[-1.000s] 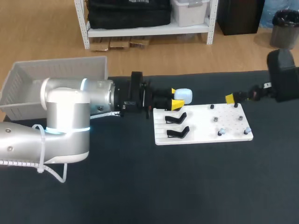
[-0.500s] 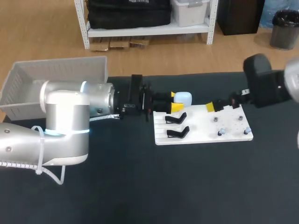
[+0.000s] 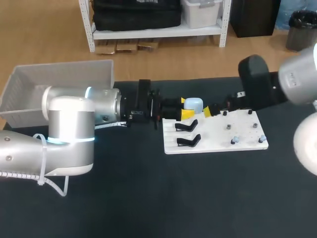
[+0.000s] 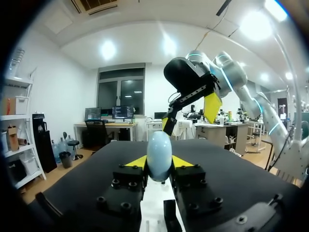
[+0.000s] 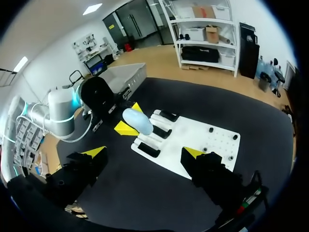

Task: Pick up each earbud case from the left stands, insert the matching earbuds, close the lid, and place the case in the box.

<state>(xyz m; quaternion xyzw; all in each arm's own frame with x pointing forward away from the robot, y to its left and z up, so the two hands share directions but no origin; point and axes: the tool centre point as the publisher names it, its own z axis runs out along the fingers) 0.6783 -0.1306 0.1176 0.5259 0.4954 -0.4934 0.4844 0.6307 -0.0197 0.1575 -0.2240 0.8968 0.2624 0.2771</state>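
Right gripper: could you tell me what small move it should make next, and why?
Probably ease the right gripper slightly closer to the pale blue case, to work its lid. The left gripper is shut on the case and holds it beside the white board, lid seemingly closed, and the right gripper is open, just short of it.

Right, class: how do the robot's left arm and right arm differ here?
The left arm has its jaws shut on the blue case; the right arm has its jaws open and empty. The left arm comes in from the box side; the right arm lies along the white board's far edge. Both have yellow tips and point towards the case.
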